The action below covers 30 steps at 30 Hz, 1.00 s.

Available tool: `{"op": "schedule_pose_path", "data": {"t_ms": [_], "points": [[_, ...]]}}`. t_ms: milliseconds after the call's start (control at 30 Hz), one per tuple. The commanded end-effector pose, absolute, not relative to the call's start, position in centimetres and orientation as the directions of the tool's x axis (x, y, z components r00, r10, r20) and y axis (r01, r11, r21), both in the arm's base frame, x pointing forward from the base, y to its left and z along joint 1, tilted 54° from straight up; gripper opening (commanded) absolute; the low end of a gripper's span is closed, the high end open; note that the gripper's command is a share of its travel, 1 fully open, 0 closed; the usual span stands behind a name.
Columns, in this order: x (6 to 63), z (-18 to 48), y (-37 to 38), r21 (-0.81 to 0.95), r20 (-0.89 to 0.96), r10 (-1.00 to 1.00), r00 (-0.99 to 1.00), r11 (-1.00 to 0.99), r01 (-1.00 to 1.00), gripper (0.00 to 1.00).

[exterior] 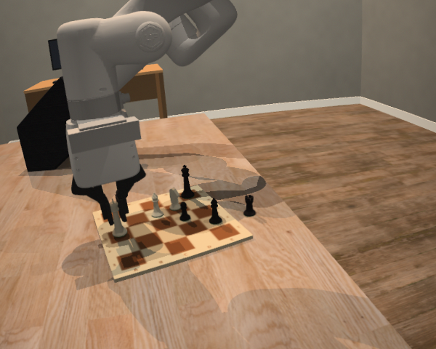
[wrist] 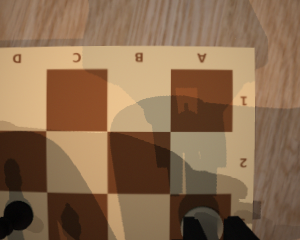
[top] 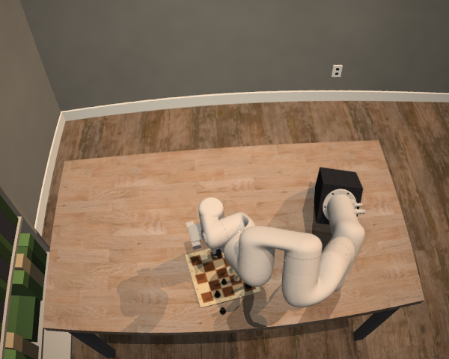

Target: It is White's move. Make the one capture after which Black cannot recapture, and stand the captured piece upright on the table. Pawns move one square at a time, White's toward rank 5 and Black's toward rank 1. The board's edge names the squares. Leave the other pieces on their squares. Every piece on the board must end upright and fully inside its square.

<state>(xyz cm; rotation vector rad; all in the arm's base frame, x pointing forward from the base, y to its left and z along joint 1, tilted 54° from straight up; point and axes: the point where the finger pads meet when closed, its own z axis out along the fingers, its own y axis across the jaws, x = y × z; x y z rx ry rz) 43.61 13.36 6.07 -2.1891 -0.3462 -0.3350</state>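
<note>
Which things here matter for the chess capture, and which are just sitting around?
Job:
- chessboard
- white piece gripped by the tool
- black rook standing upright on the table
- other pieces, e.g. black king

Lying about:
- black box
- bookshelf
- desk
</note>
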Motion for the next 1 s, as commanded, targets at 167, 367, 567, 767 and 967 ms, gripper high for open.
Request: {"op": "schedule_pose_path", "data": {"t_ms": [167,367,567,767,967], "points": [[43.73,6.11,13.16,-0.726,0.359,0.124,0.925,-0.585,0.361,0.00],[43.75,6.05,13.25,-0.726,0.359,0.124,0.925,-0.585,0.361,0.00],[43.76,5.97,13.34,-0.726,0.359,0.124,0.925,-0.585,0.361,0.00],[43.78,5.89,13.46,-0.726,0.359,0.124,0.925,-0.585,0.361,0.00],[43.78,5.87,13.48,-0.726,0.359,0.124,0.925,-0.585,0.361,0.00]]}}
